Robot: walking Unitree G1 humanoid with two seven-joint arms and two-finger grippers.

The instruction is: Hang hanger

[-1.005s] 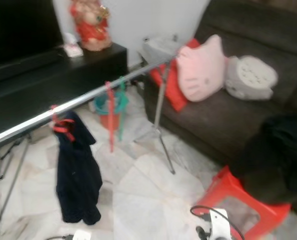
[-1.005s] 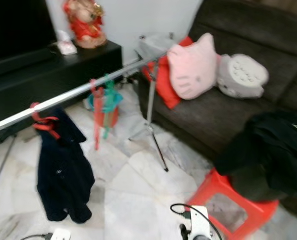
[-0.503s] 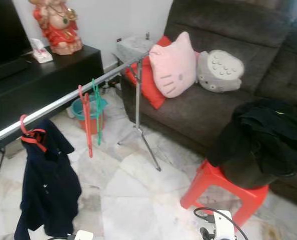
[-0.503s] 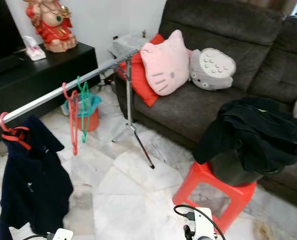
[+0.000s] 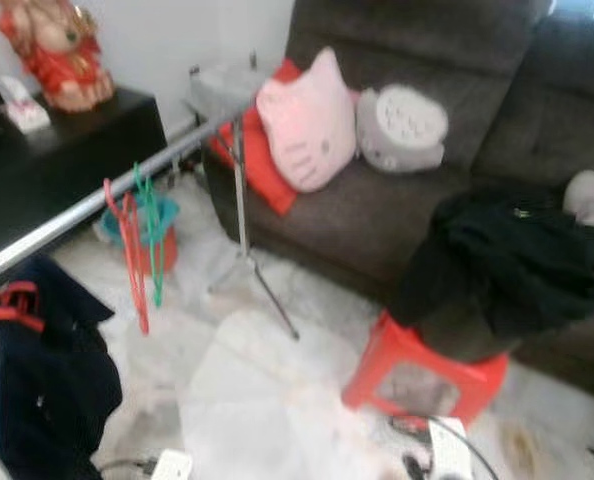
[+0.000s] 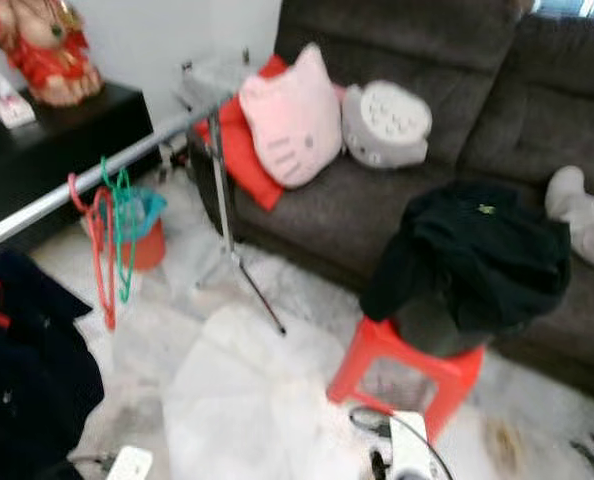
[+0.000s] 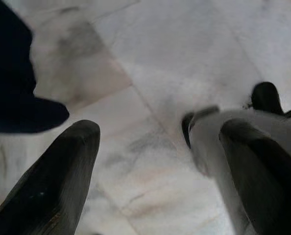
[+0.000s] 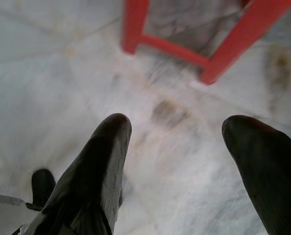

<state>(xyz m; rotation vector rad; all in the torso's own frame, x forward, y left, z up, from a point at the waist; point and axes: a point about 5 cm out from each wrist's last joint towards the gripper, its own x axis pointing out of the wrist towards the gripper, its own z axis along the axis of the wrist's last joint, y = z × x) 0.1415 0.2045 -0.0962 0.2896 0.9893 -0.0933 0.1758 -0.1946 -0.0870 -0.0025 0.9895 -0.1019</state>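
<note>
Hangers (image 5: pixel 129 235) (red, green) on rail (image 5: pixel 97 195)

A living room with a pale marble-tiled floor (image 5: pixel 257 400) and a white wall (image 5: pixel 177 40) at the back. A dark brown sofa (image 5: pixel 377 210) runs along the right, holding a pink cat-face cushion (image 5: pixel 307 120), a red cushion (image 5: pixel 252 165) behind it and a grey round plush (image 5: pixel 402 128). On the left a low black cabinet (image 5: pixel 67 160) carries a red figurine (image 5: pixel 52 50), and a red plastic stool (image 5: pixel 422 370) stands before the sofa.
</note>
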